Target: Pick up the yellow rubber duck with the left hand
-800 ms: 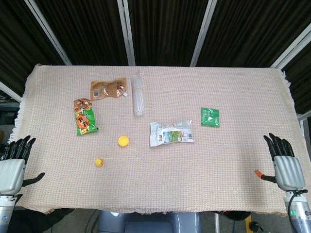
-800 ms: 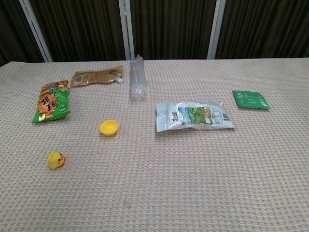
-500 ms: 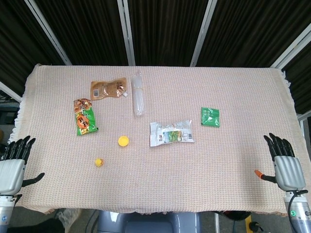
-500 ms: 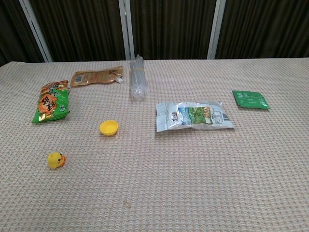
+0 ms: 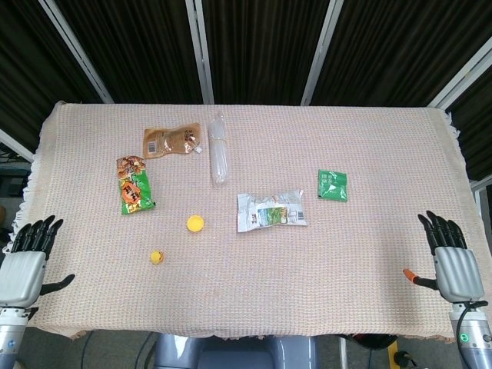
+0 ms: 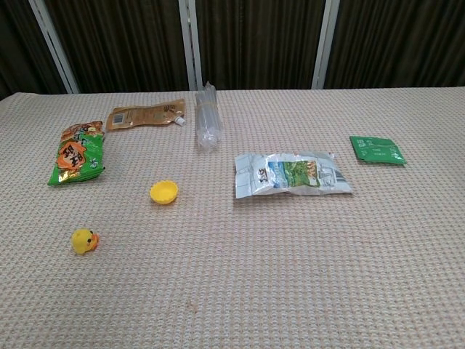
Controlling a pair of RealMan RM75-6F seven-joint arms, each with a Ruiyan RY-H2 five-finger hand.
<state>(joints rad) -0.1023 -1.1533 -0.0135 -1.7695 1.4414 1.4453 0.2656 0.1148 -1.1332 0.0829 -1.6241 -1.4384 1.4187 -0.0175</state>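
The small yellow rubber duck (image 5: 156,257) (image 6: 84,241) sits on the woven tablecloth near the front left. My left hand (image 5: 25,261) hovers off the table's front-left corner, well to the left of the duck, fingers spread and holding nothing. At the front-right corner my right hand (image 5: 451,261) is likewise open and empty. Neither hand appears in the chest view.
A yellow cap (image 5: 195,223) lies just beyond and right of the duck. A green snack bag (image 5: 134,187), a brown pouch (image 5: 171,141) and a clear plastic packet lie further back. A white-green packet (image 5: 270,211) is mid-table and a green sachet (image 5: 332,184) to the right.
My left hand has shifted slightly to the right and forward toward the table. Nothing on the table has moved.
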